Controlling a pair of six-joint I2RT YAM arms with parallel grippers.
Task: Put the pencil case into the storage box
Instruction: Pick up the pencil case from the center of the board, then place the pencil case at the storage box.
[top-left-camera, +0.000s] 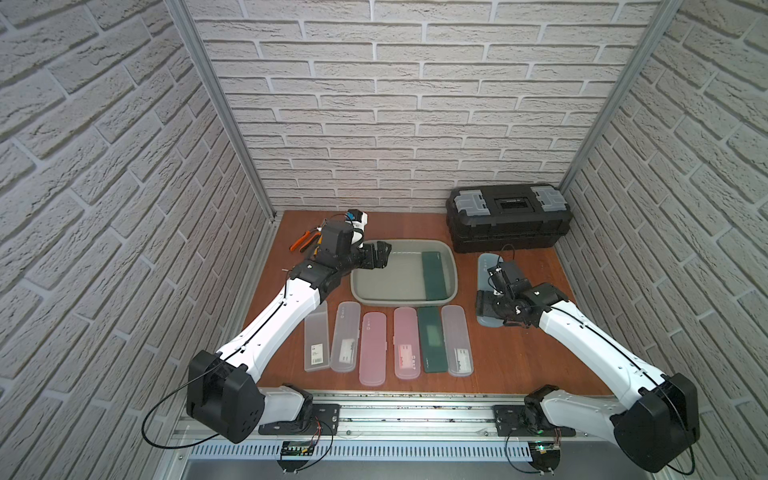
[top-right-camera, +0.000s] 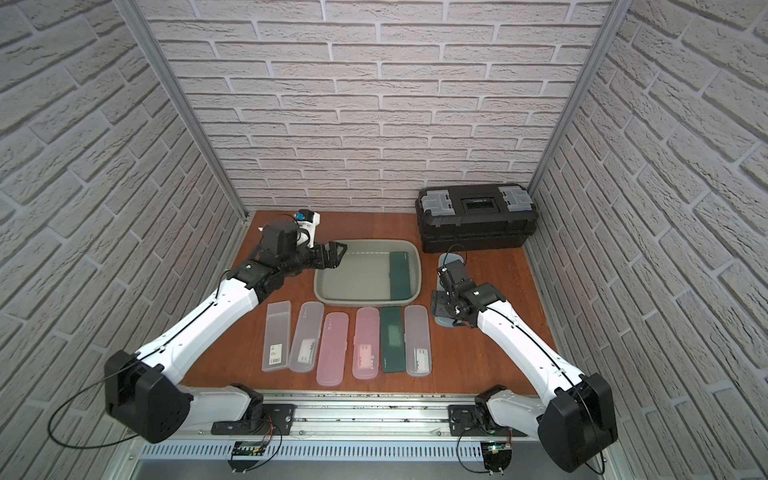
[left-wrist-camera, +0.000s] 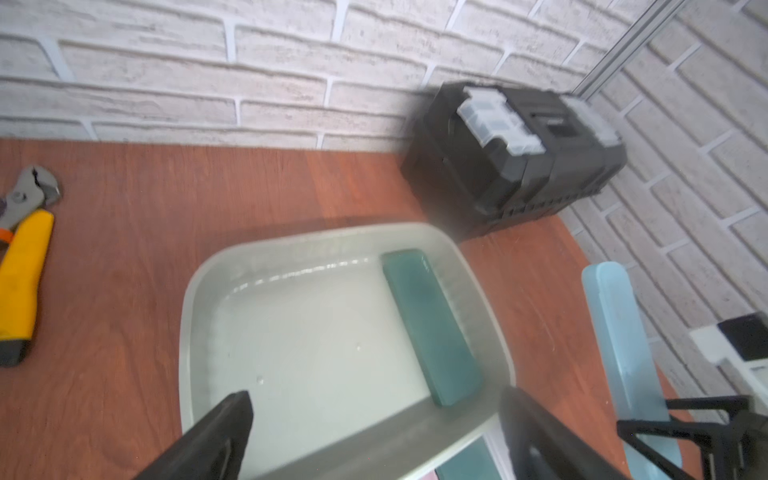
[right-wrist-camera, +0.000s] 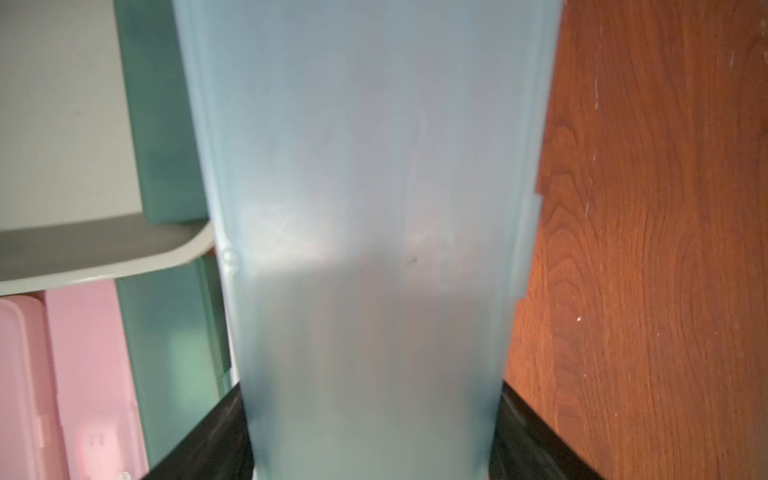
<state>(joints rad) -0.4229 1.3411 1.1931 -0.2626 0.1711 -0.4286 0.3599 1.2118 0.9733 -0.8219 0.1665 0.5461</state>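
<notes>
Above the desk (top-left-camera: 519, 353), right fingers (right-wrist-camera: 208, 440) pinch the blue case (right-wrist-camera: 374, 187) widthwise, already lifted; left fingers (left-wrist-camera: 216, 436) hang spread over the box (left-wrist-camera: 191, 332).

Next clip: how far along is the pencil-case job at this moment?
Done: one dark green pencil case lies inside the storage box. In hand: the right tool is closed on the light blue pencil case beside the box; the left tool hangs open over the box's rim. Remaining: that case and six cases in the front row.
</notes>
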